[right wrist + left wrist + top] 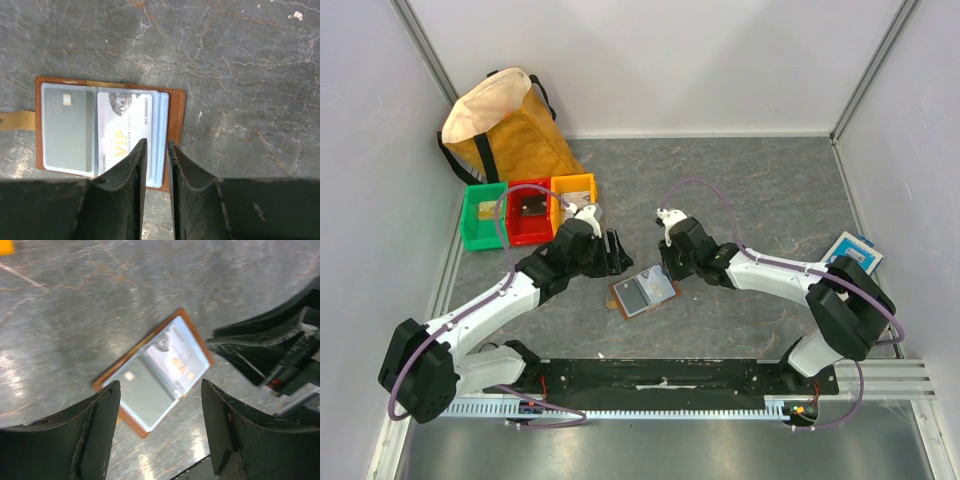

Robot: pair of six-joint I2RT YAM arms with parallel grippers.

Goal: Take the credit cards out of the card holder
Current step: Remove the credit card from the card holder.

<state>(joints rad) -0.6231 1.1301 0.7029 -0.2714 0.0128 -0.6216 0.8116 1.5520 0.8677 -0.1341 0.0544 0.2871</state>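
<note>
The card holder lies open and flat on the grey table between my two grippers, brown rim up. Its clear sleeves hold a whitish "VIP" credit card on the right and a grey-green card on the left; both also show in the left wrist view. My right gripper hovers over the holder's right edge by the sleeve stack, its jaws a narrow slit apart with nothing between them. It shows in the top view. My left gripper is wide open and empty, just off the holder's left side.
Green, red and yellow bins stand at the back left, in front of a tan bag. A blue-and-white flat packet lies at the right wall. A tan strap sticks out of the holder.
</note>
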